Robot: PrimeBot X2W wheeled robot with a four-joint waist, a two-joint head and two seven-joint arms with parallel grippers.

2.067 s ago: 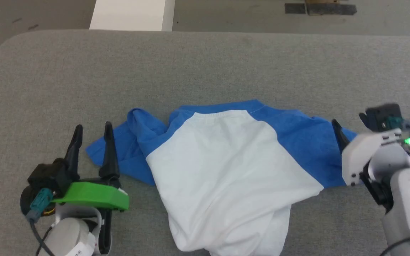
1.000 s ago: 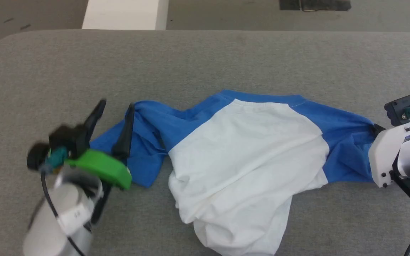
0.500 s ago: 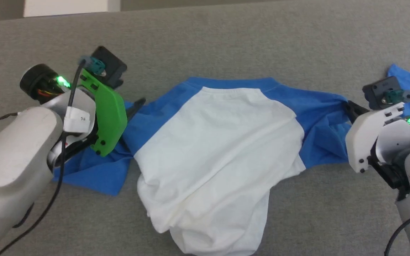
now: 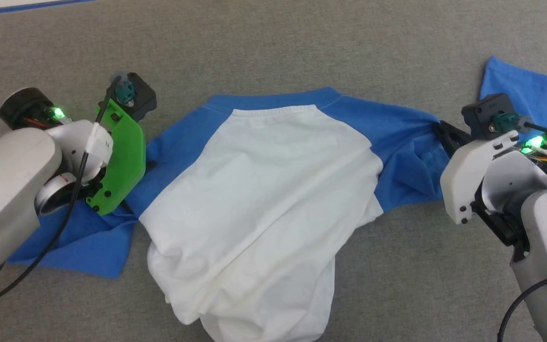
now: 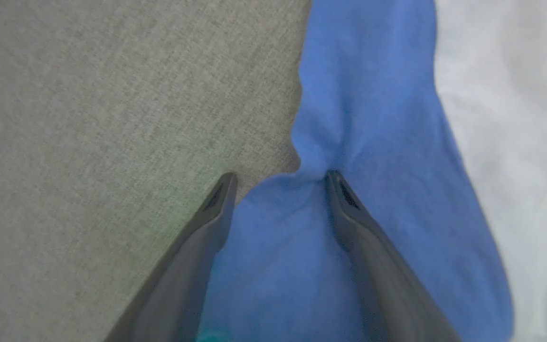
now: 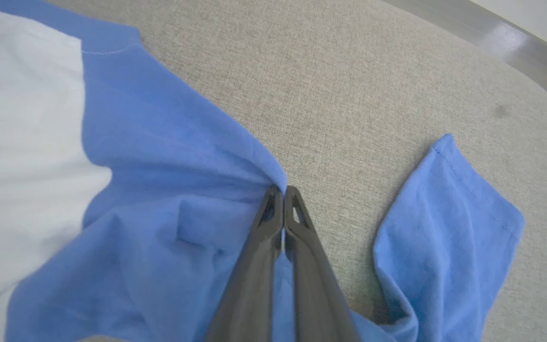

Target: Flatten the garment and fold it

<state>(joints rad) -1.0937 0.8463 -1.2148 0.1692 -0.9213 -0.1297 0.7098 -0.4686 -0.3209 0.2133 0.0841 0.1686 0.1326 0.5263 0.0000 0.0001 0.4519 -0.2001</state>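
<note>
The garment lies in the middle of the grey cloth-covered surface, back side up. Its blue neckband is at 12 o'clock and its white body is rumpled and doubled under toward 6 o'clock. One blue sleeve runs out to 8 o'clock and lies flat. The other reaches toward 3 o'clock, and its cuff end is turned up at 2 o'clock.

At 9 o'clock the left gripper points down at the sleeve near the shoulder, under its green wrist bracket. Its fingers are spread wide, one tip on the bare grey surface and the other pressing into the blue cloth, which puckers there. At 3 o'clock the right gripper has its fingers pressed together, pinching a fold at the sleeve's edge, and creases fan out from the tips.
</note>
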